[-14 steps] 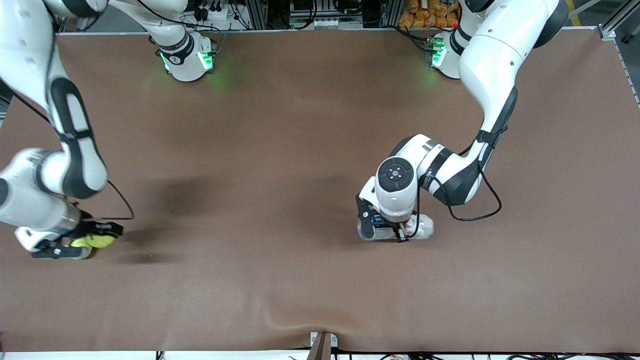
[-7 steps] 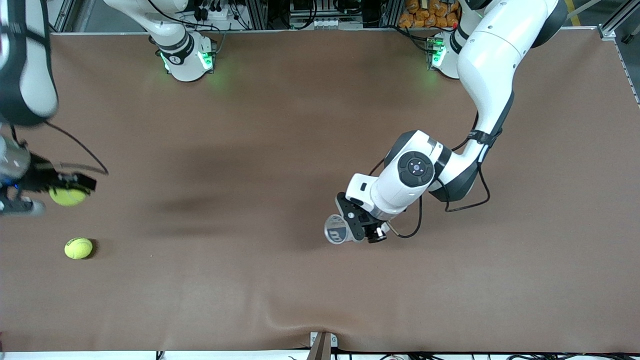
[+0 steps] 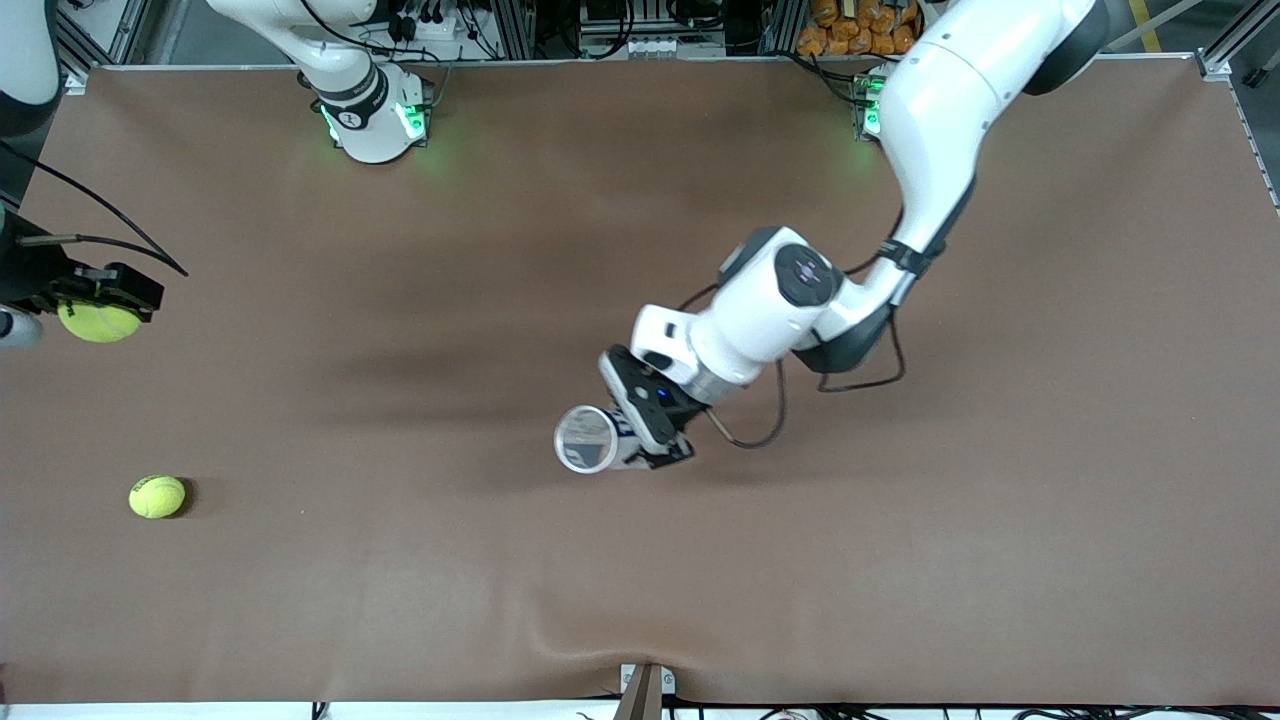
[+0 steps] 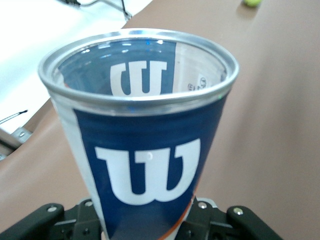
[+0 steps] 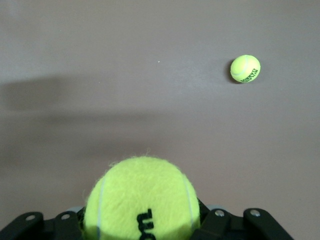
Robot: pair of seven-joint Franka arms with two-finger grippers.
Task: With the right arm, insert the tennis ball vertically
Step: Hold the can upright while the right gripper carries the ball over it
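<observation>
Both arms have lifted since a second ago. Left gripper (image 3: 640, 425) is clamped on the open can (image 3: 590, 440), up over mid-tabletop. Right gripper (image 3: 85, 310), at the right arm's edge, is closed on a tennis ball (image 3: 98, 322); a spare ball (image 3: 157, 496) lies on the tabletop (image 3: 400, 560). Level the can mouth upward, centre the ball above it, then lower straight down.

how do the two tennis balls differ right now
The held tennis ball is clamped in the right gripper, up in the air over the right arm's end of the table; the loose tennis ball lies on the brown table, touched by nothing. Both are yellow-green with dark lettering, and neither is in the can that the left gripper holds.
</observation>
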